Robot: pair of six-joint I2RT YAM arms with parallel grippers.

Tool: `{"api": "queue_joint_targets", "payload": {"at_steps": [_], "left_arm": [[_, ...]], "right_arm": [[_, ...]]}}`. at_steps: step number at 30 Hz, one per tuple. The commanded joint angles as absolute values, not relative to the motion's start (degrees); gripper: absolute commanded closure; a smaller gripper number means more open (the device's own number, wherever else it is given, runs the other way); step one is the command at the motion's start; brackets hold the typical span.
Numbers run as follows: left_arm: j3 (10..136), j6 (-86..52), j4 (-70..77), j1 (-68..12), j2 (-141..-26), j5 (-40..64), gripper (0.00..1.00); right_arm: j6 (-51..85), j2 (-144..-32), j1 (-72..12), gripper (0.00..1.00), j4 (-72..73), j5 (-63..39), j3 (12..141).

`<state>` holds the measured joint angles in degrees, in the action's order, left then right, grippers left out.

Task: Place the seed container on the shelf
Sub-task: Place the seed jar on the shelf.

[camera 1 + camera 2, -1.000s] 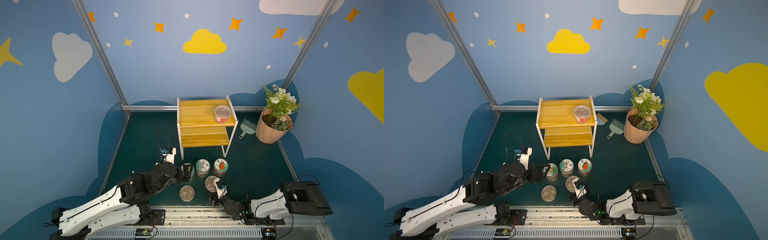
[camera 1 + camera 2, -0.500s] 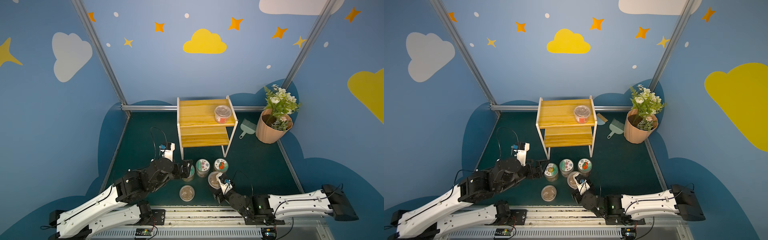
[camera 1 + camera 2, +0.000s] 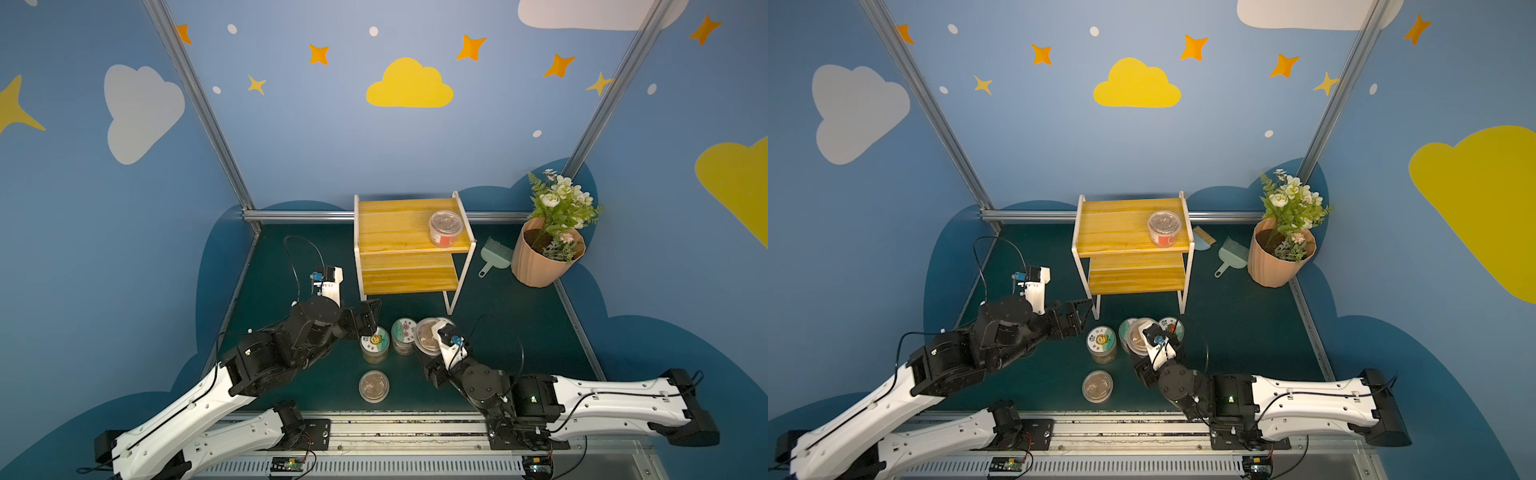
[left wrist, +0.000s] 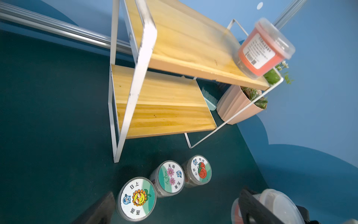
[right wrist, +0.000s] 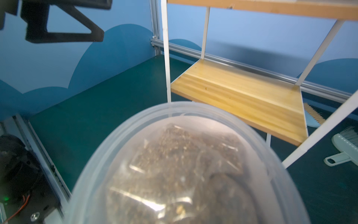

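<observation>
Left end effector, fingers apart, hovers by the sunflower-lid jar. Three printed-lid jars stand in a row; one clear tub sits at their 7 o'clock. Right end effector clamps the seed container, lid up, axis roughly vertical, at 6 o'clock of the shelf; one red-labelled tub stands on its top tier.

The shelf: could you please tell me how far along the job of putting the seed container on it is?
Done: one red-labelled tub already stands on the top plank of the shelf. In hand: the right gripper is shut on a clear-lidded seed container, held up beside the labelled jars. Left: carrying it to the shelf and setting it down.
</observation>
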<state>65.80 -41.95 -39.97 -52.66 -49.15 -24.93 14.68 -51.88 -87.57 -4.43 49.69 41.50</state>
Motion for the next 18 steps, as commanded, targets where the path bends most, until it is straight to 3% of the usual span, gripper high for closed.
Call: {"api": "queue_joint_targets", "payload": {"at_steps": [1,18], "left_arm": [[69.7,-39.9,-40.6,-49.0,-51.5,-20.5,0.0],[81.3,-36.3,-43.2,-31.1,-58.2,-5.6,0.0]], "right_arm": [[14.4,-53.2,-86.2,0.47,-10.1,50.7,47.5],[14.1,-67.7,-68.1,0.49,-21.1,34.3,77.1]]}}
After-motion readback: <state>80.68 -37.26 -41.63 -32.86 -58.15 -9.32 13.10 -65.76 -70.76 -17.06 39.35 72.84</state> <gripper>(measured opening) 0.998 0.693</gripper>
